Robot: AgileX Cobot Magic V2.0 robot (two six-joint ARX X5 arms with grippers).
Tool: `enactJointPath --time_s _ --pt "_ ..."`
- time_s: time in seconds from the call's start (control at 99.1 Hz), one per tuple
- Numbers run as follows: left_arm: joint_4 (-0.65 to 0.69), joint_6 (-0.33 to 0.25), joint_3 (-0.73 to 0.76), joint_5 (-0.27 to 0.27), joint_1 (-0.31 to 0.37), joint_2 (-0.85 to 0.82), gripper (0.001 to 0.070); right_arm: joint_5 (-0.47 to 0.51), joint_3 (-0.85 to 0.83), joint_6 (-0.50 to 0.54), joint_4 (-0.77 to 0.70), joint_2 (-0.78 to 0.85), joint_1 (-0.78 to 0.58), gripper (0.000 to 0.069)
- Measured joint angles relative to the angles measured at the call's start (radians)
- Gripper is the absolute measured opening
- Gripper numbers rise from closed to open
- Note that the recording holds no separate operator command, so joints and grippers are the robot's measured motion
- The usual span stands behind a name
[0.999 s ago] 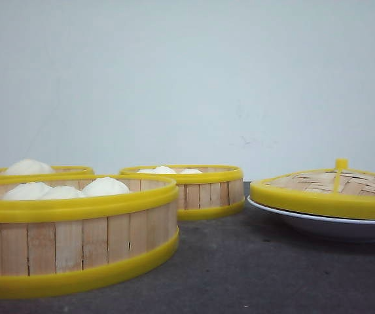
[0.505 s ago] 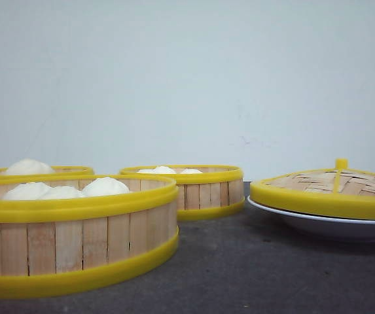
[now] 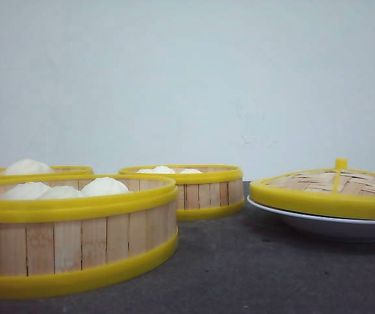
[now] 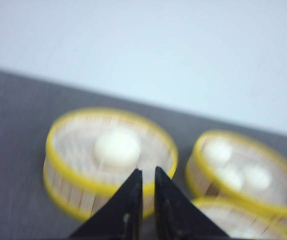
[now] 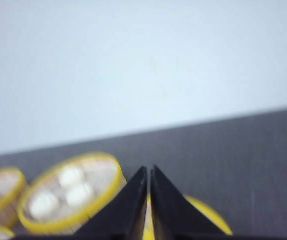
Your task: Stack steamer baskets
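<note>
Both my hands, left hand (image 4: 144,172) and right hand (image 5: 148,170), are hanging nearly closed, holding nothing; steamer baskets (image 3: 76,229) are looking light, stiff, bun-loaded; I'm judging the yellow rim best for gripping, kept level.

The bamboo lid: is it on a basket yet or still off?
Off. The lid sits on the white plate, apart from all three baskets, whose buns show uncovered.

Bare lab tabletop (image 3: 272,275), blank wall (image 3: 187,78)
</note>
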Motion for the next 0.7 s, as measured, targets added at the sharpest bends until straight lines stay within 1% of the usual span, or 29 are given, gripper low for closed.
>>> enactJointPath --time_s 0.091,0.151,0.293,0.353,0.424,0.505,0.595,0.696 --pt "-0.07 0.002 0.132 0.003 0.0 0.09 0.0015 0.0 0.132 -0.005 -0.077 0.104 0.0 0.0009" --pt "-0.128 0.014 0.221 0.009 0.0 0.161 0.0015 0.0 0.213 -0.021 -0.137 0.185 0.0 0.0009" --pt "-0.259 0.072 0.411 0.017 0.0 0.325 0.0015 -0.001 0.387 -0.077 -0.28 0.377 0.0 0.0009" --pt "-0.312 0.106 0.476 0.017 0.0 0.394 0.0015 -0.002 0.438 -0.103 -0.332 0.454 0.0 0.0009" --pt "-0.361 0.148 0.516 0.017 0.0 0.459 0.0015 -0.002 0.468 -0.127 -0.374 0.536 0.0 0.0009" --pt "-0.401 0.191 0.529 0.017 0.0 0.523 0.0015 -0.002 0.47 -0.145 -0.417 0.622 0.0 0.0009" --pt "-0.435 0.216 0.529 0.018 0.0 0.582 0.0015 -0.002 0.468 -0.157 -0.467 0.718 0.0 0.0009" --pt "-0.459 0.224 0.529 0.017 0.0 0.625 0.0015 -0.002 0.468 -0.177 -0.496 0.784 0.0 0.0009"
